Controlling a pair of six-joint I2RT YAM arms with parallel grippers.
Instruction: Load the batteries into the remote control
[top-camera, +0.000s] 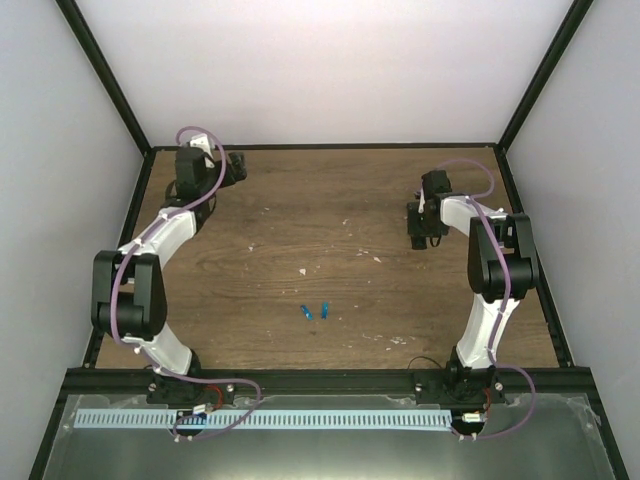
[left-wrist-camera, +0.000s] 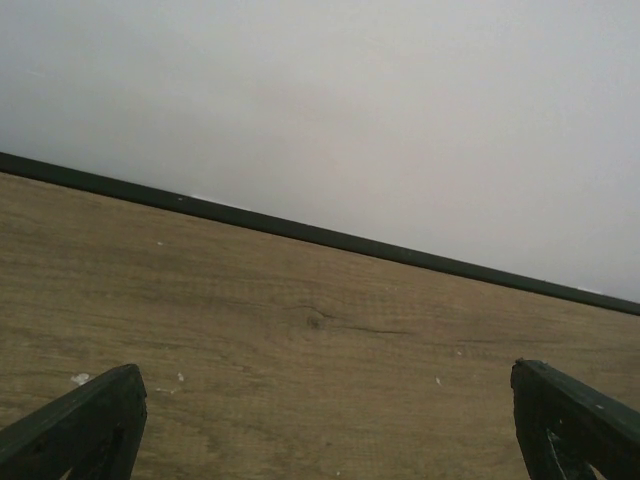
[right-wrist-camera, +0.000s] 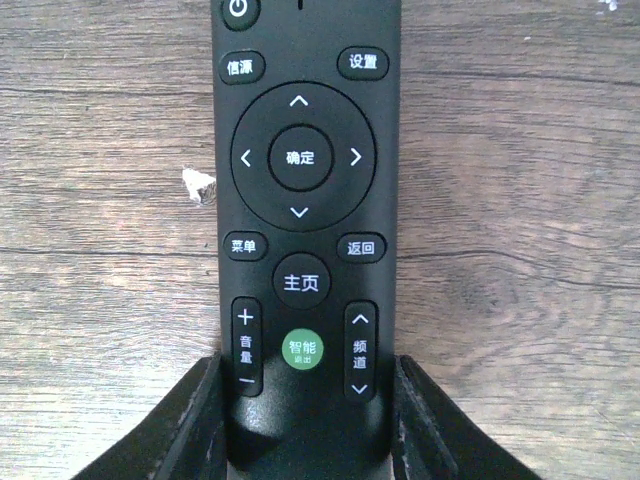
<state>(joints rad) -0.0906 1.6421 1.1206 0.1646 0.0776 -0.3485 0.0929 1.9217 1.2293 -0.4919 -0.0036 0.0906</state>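
Note:
The black remote control (right-wrist-camera: 300, 150) lies button side up on the wooden table, lengthwise between the fingers of my right gripper (right-wrist-camera: 305, 425). Both fingers press against the sides of its near end, so that gripper is shut on it. From the top camera, my right gripper (top-camera: 425, 228) sits at the far right of the table and covers the remote. Two small blue batteries (top-camera: 307, 312) (top-camera: 325, 310) lie side by side near the middle front, away from both grippers. My left gripper (top-camera: 232, 168) is at the far left, near the back edge. Its fingers (left-wrist-camera: 80, 430) stand wide open around nothing.
Pale specks of debris (top-camera: 303, 271) are scattered over the brown table (top-camera: 300, 220), and one chip (right-wrist-camera: 198, 184) lies right beside the remote. A black frame rail (left-wrist-camera: 320, 235) runs along the back edge under white walls.

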